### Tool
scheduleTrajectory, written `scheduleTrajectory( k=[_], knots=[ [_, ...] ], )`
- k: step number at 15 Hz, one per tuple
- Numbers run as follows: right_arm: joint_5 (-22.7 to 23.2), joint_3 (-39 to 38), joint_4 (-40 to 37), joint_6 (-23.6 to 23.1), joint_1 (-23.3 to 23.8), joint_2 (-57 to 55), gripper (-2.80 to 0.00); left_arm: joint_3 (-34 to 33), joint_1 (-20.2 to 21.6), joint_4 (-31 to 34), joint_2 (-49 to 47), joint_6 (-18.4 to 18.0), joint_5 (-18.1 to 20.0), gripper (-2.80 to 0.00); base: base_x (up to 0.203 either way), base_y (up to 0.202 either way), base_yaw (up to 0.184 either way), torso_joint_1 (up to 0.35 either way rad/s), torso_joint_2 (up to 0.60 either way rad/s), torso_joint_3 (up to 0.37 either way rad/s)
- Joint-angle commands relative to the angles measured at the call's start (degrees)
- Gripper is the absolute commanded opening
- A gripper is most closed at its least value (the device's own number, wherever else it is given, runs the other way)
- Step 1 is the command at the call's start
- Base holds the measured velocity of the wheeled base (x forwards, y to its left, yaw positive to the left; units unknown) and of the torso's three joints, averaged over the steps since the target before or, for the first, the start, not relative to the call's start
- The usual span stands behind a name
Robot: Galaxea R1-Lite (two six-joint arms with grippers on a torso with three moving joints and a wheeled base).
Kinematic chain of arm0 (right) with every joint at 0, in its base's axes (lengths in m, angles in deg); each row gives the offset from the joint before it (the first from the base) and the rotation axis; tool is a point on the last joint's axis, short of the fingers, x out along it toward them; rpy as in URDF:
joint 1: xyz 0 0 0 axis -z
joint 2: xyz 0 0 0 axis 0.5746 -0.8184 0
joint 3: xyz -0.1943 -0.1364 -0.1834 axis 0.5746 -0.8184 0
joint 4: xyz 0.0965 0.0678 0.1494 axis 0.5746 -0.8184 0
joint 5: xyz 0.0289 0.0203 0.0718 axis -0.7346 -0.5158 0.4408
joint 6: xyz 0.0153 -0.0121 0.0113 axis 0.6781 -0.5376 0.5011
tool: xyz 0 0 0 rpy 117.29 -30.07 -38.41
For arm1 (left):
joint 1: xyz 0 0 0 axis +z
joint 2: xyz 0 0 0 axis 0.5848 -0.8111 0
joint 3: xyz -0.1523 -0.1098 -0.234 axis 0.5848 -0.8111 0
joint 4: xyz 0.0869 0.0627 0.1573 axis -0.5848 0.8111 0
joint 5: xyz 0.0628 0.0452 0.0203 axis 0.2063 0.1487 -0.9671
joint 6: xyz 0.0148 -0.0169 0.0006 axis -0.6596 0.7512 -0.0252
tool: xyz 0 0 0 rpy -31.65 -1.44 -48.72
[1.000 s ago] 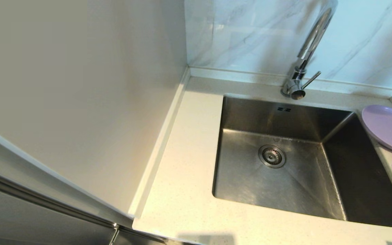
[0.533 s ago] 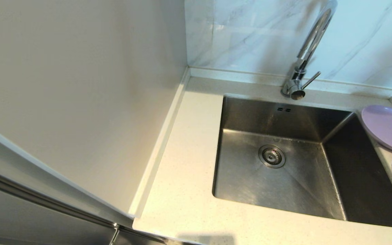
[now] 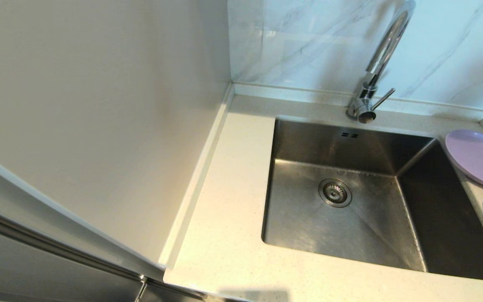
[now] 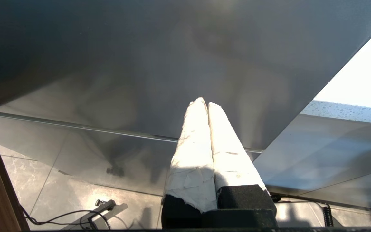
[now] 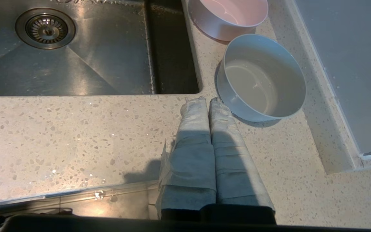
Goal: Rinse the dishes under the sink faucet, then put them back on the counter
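Hovering over the near edge of the surface (image 5: pixel 76 135), the right gripper (image 5: pixel 207 100) has its taped jaws pressed together with nothing between them; in the right wrist view a grey bowl (image 5: pixel 262 80) sits just beyond its tips, and the pale pink bowl (image 5: pixel 229 14) stands right behind that, both beside the sink (image 5: pixel 76 71). The left gripper (image 4: pixel 204 104) hangs low in front of a dark cabinet front (image 4: pixel 140 64), its jaws likewise closed and empty. Neither arm appears in the head view.

From the head camera, the steel sink fills the right half, its round drain (image 3: pixel 334 192) near the centre and the two overflow slots (image 3: pixel 349 135) on the far wall at 12 o'clock. At 3 o'clock of the basin the pink bowl shows only at the frame edge, and the lilac plate (image 3: pixel 478 157) lies on the surface at about 2 o'clock, overhanging the rim slightly. The faucet (image 3: pixel 375 71) rises at the far edge, lever (image 3: pixel 382 100) angled right. Nothing has shifted since the earlier frames.
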Motion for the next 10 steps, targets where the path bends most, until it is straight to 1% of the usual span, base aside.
scheduleTrajectory(
  k=[1,3,5,7,8,10],
  knots=[
    [-0.1,-0.6,0.1,-0.1,-0.7,-0.3,-2.8,0.0,0.0,0.0,0.0,0.0,0.0,-2.8,0.0,0.0,0.0,0.0,0.0,0.0],
    [-0.1,-0.6,0.1,1.2,-1.1,-0.3,-2.8,0.0,0.0,0.0,0.0,0.0,0.0,-2.8,0.0,0.0,0.0,0.0,0.0,0.0],
    [-0.1,-0.5,0.1,2.0,-4.3,0.1,-2.8,0.0,0.0,0.0,0.0,0.0,0.0,-2.8,0.0,0.0,0.0,0.0,0.0,0.0],
    [-0.1,-0.5,0.1,2.3,-8.5,4.4,-2.8,0.0,0.0,0.0,0.0,0.0,0.0,-2.8,0.0,0.0,0.0,0.0,0.0,0.0],
    [-0.1,-0.6,0.0,2.4,-9.4,5.3,-2.8,0.0,0.0,0.0,0.0,0.0,0.1,-2.8,0.0,0.0,0.0,0.0,0.0,0.0],
    [0.2,-0.5,-0.2,2.5,-9.0,8.2,-2.8,0.0,0.0,0.0,0.0,0.0,0.0,-2.8,0.0,0.0,0.0,0.0,0.0,0.0]
  ],
)
